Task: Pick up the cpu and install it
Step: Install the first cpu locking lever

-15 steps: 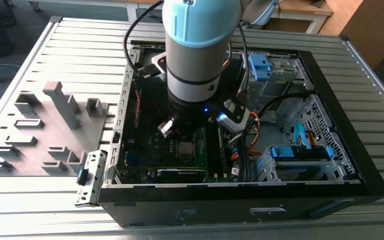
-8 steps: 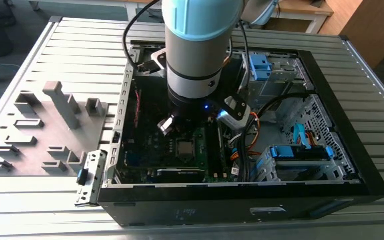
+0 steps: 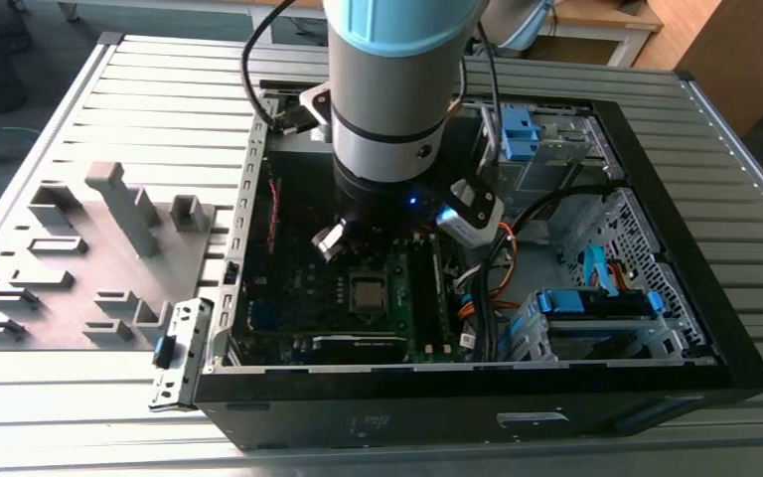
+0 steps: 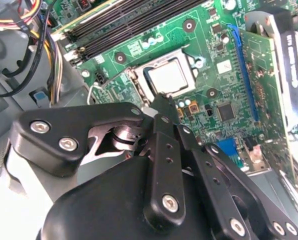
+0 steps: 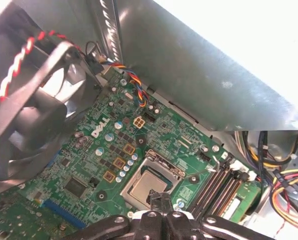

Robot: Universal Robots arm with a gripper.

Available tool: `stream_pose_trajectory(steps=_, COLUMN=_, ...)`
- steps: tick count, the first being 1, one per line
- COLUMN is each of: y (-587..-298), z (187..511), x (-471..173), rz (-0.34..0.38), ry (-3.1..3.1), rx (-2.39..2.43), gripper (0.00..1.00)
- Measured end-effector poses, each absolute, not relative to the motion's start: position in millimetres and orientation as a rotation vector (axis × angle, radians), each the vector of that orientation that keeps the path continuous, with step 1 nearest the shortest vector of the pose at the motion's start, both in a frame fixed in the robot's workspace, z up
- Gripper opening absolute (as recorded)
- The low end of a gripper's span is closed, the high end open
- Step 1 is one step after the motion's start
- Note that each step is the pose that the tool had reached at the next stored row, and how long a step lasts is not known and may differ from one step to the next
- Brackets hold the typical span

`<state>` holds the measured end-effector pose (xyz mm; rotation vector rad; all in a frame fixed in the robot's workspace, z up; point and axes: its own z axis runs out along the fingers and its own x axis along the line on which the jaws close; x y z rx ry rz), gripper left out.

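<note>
Black matte links with silver screw heads form the pincer [image 4: 160,102]. Its two slim fingertips are pressed together, with nothing seen between them. Tips sit just beside one edge of the cpu [image 4: 168,76]; contact cannot be told. Cpu is a small flat square with a pale silvery, faintly brushed top, seated inside the silver socket frame [image 5: 165,163] on the green motherboard [image 5: 104,150]. Long black memory slots [image 4: 124,22] run near the socket, and a round black fan [image 5: 34,100] with a twisted red-and-white lead stands at the board's far side. In the exterior view the grey arm [image 3: 388,89] with a pale blue cap reaches straight down into the open black computer case [image 3: 488,407], above the socket. Blue plastic drive brackets [image 3: 594,303] fill the case's side toward the exterior view's right. Case lies on a ribbed aluminium table [image 3: 156,89]. A grey moulded fixture tray [image 3: 103,248] sits beside it, on the exterior view's left. Wood-toned furniture [image 3: 726,50] stands behind.
</note>
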<state>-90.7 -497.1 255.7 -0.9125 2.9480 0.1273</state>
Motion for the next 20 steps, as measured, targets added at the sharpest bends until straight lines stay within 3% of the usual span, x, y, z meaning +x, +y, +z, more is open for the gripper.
stream_pose_trajectory(steps=20, y=-493.9, z=261.5, x=-88.9, rz=0.128, ry=2.948, rx=-0.912, gripper=0.11)
